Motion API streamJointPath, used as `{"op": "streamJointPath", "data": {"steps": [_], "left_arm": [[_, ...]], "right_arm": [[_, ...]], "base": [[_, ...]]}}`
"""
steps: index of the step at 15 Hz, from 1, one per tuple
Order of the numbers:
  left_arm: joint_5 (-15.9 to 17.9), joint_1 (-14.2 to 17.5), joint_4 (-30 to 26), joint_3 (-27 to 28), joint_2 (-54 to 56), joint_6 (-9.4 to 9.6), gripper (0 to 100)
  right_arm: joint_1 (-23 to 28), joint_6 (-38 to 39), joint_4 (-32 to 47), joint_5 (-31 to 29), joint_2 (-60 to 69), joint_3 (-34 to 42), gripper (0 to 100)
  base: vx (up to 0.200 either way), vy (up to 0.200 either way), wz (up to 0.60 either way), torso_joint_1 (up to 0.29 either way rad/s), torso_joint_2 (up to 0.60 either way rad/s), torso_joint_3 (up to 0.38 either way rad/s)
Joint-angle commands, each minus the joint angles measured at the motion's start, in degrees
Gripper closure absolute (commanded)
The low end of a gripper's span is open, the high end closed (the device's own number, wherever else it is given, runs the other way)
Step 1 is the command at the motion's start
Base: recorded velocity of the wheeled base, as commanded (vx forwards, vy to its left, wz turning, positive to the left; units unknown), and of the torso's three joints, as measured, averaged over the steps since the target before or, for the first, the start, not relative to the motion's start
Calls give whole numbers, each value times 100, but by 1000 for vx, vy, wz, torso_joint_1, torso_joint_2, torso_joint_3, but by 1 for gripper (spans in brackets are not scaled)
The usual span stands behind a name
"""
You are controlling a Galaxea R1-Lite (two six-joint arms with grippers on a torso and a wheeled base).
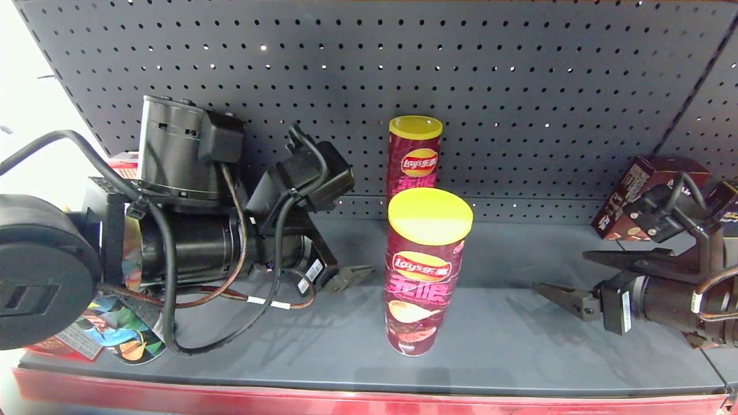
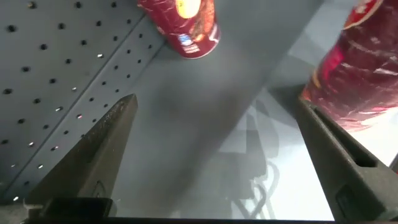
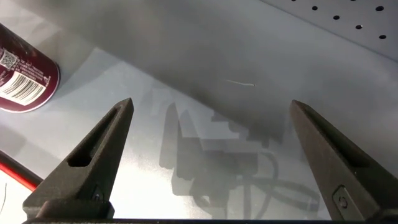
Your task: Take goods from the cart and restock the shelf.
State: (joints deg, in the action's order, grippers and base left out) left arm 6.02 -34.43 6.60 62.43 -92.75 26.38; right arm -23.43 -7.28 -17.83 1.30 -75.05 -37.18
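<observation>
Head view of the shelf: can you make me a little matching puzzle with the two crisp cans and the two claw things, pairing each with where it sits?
Things:
1. front can
2. rear can
3. left gripper
4. right gripper

Places:
A. open, to the right of the cans
B. at the back of the shelf, close to the pegboard
C. nearer the shelf's front edge
D. open, to the left of the cans

Pairs: 1-C, 2-B, 3-D, 4-A

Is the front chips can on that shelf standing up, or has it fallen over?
Upright. The front chips can stands on its base on the shelf, with its yellow lid on top.
</observation>
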Motion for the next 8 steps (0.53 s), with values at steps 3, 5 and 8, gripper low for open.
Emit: {"op": "streamJointPath", "data": {"steps": [3, 5, 8], "left_arm": [[13, -38, 8, 77, -147, -1, 0], [13, -135, 79, 77, -174, -10, 0], [22, -266, 123, 41, -174, -19, 0]], "right_arm": [[-12, -2, -53, 1, -98, -26, 0], [-12, -2, -89, 10, -116, -17, 0], [-4, -2, -89, 10, -107, -8, 0]], "base": [[0, 0, 0, 0, 0, 0], [0, 0, 0, 0, 0, 0], [0, 0, 0, 0, 0, 0]]}}
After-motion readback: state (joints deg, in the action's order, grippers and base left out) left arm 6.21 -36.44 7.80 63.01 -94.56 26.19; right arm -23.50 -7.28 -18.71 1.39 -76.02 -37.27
